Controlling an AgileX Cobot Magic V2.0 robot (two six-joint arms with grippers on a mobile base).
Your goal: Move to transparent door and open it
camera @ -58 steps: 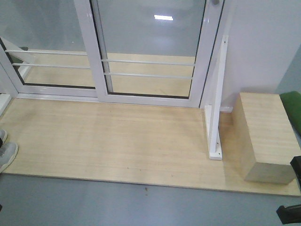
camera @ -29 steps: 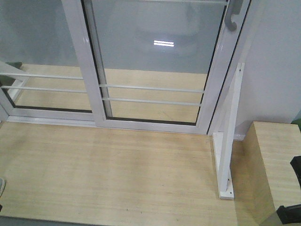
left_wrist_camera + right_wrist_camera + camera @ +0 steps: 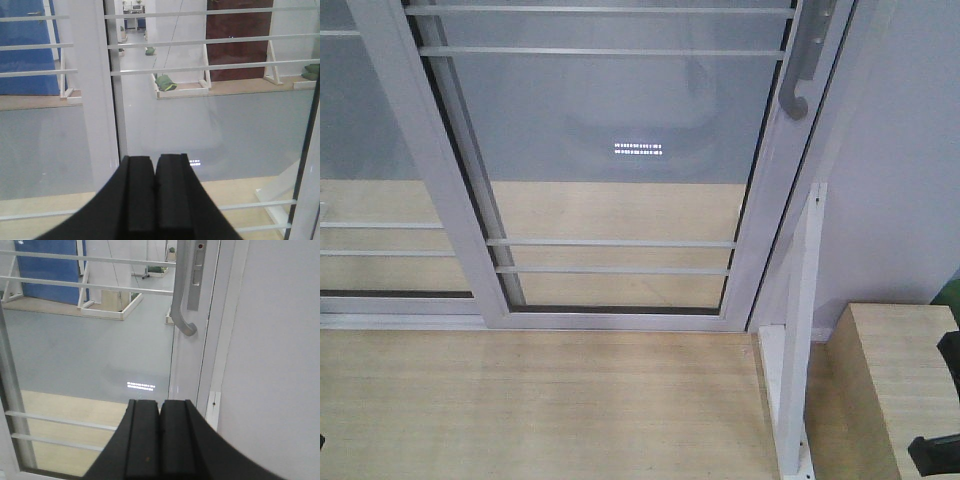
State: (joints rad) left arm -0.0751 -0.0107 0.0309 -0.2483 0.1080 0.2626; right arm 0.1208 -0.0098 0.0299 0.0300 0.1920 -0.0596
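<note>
The transparent door (image 3: 610, 150) fills the front view: glass in a glossy white frame with thin white bars. Its curved grey handle (image 3: 798, 70) is on the right stile at the top. The right wrist view shows the handle (image 3: 181, 295) and lock plate (image 3: 196, 275) above and slightly right of my right gripper (image 3: 160, 405), which is shut and empty, well apart from it. My left gripper (image 3: 155, 162) is shut and empty, facing the door glass (image 3: 210, 115) beside a white stile (image 3: 95, 100).
A similar handleless glass panel (image 3: 370, 150) stands at the left. A white bracket post (image 3: 798, 330) and a grey wall (image 3: 900, 150) are right of the door. A wooden box (image 3: 895, 390) sits at the lower right on the wooden platform (image 3: 540, 400).
The front view has closed in on the door. The handle has come further into view and dropped lower. The grey floor and the shoes at the left have left the view.
</note>
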